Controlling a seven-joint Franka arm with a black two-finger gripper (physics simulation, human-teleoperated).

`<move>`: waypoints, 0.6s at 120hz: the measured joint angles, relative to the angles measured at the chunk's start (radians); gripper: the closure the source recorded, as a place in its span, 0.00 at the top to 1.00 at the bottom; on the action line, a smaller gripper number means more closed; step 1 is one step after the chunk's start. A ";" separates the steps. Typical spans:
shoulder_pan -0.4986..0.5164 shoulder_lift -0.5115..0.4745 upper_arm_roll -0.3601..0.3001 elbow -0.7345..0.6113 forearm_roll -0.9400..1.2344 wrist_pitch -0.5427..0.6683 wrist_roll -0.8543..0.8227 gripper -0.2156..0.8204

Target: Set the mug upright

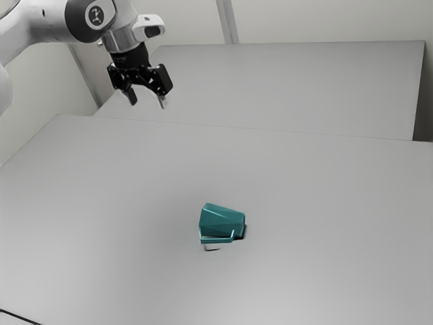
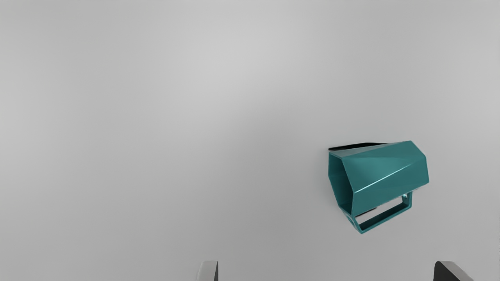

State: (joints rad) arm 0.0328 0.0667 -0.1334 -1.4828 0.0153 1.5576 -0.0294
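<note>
Open and empty, our black two-finger gripper [image 1: 147,103] hangs above the flat grey table [image 1: 122,257] — the teal faceted mug [image 1: 222,221] lies there sideways; we judge this the approach, needing alignment and descent next.

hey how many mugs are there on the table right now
1. The teal mug lies on its side on the gray table, apart from the raised, open gripper.

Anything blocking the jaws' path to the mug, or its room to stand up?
Nothing visible, either way. The open jaws hang above the table, apart from the mug, which lies on its side; I see no obstacle between them or beside it.
</note>
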 joint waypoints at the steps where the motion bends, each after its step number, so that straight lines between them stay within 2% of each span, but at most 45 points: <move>1: 0.000 0.000 0.000 0.001 0.000 0.000 0.000 0.79; 47: 0.020 -0.012 0.003 -0.020 -0.022 -0.015 -0.007 0.79; 72: 0.034 -0.053 -0.001 -0.133 -0.084 0.010 -0.015 0.79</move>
State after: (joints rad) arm 0.0667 0.0135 -0.1340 -1.6153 -0.0691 1.5681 -0.0441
